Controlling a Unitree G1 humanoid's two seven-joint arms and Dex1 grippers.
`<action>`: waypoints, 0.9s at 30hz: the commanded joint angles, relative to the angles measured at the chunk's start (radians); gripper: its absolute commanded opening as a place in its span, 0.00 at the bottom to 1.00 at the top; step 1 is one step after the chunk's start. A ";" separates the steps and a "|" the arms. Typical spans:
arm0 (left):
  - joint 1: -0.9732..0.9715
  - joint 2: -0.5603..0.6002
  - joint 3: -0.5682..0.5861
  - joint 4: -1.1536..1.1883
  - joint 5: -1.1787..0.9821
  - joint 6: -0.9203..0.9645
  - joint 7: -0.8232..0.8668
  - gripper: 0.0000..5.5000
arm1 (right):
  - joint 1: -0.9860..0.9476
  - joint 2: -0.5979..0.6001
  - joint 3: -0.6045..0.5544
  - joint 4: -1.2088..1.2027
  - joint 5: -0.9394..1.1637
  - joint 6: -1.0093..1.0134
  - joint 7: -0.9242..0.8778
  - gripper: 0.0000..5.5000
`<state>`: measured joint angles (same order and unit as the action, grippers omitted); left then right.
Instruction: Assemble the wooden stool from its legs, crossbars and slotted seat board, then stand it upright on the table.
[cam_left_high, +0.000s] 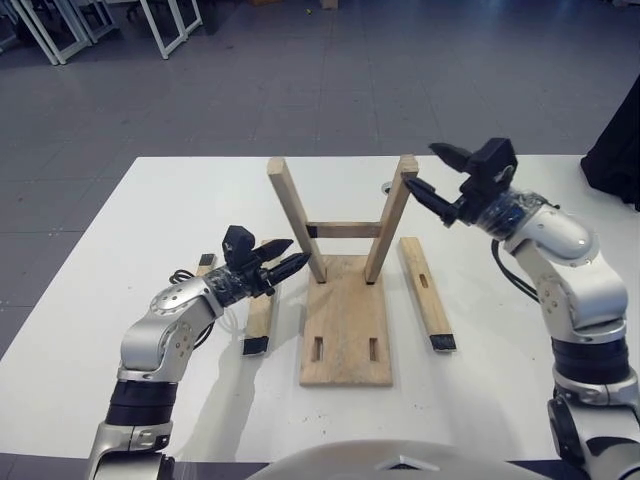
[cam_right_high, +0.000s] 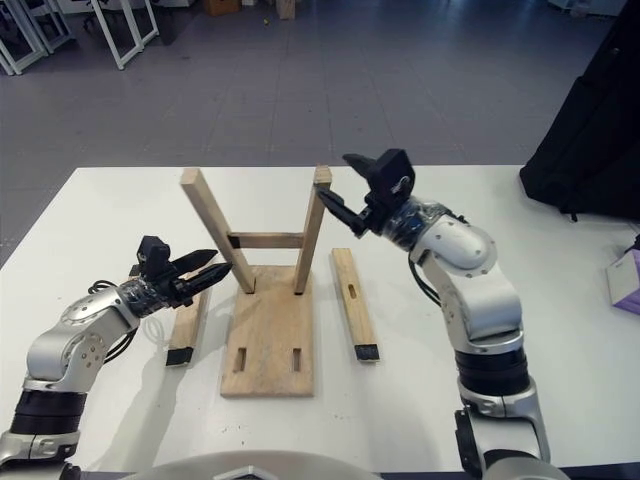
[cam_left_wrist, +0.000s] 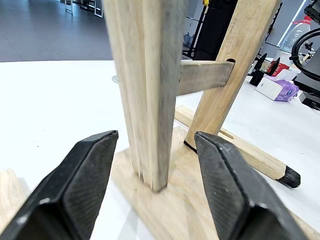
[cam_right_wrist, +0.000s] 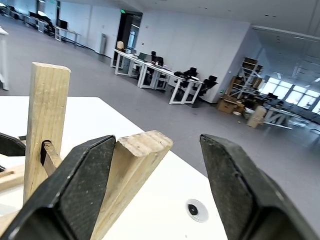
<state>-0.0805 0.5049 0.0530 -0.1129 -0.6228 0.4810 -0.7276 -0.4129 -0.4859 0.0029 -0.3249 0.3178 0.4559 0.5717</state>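
Note:
The slotted seat board (cam_left_high: 346, 325) lies flat on the white table (cam_left_high: 120, 300). Two legs (cam_left_high: 298, 218) (cam_left_high: 392, 215) joined by a crossbar (cam_left_high: 345, 230) stand in the board's far slots. A loose leg (cam_left_high: 427, 292) lies to the board's right and another loose leg (cam_left_high: 260, 322) to its left. My left gripper (cam_left_high: 282, 258) is open, its fingers (cam_left_wrist: 85, 185) on either side of the left standing leg's base (cam_left_wrist: 147, 95). My right gripper (cam_left_high: 432, 172) is open around the top of the right standing leg (cam_right_wrist: 132, 175).
A short wooden piece (cam_left_high: 206, 264) lies behind my left arm. A small round hole (cam_left_high: 388, 186) is in the table beyond the legs. A black bag (cam_right_high: 590, 140) stands off the table's right side, and a purple box (cam_right_high: 625, 280) sits at the right edge.

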 joint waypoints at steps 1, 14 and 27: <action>0.008 -0.004 0.013 -0.005 0.012 0.013 0.005 0.51 | -0.036 -0.031 -0.062 0.010 0.016 0.009 0.003 0.56; 0.104 0.046 0.216 -0.016 0.145 -0.001 0.224 0.51 | 0.058 0.172 -0.124 -0.212 0.188 0.152 -0.215 0.56; 0.189 0.042 0.220 0.172 0.337 0.102 0.371 0.51 | 0.376 0.307 -0.005 -0.367 0.301 0.196 -0.332 0.56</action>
<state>0.1023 0.5610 0.3028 0.0326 -0.3075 0.5350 -0.3671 -0.0360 -0.1714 0.0105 -0.7101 0.6226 0.6601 0.2343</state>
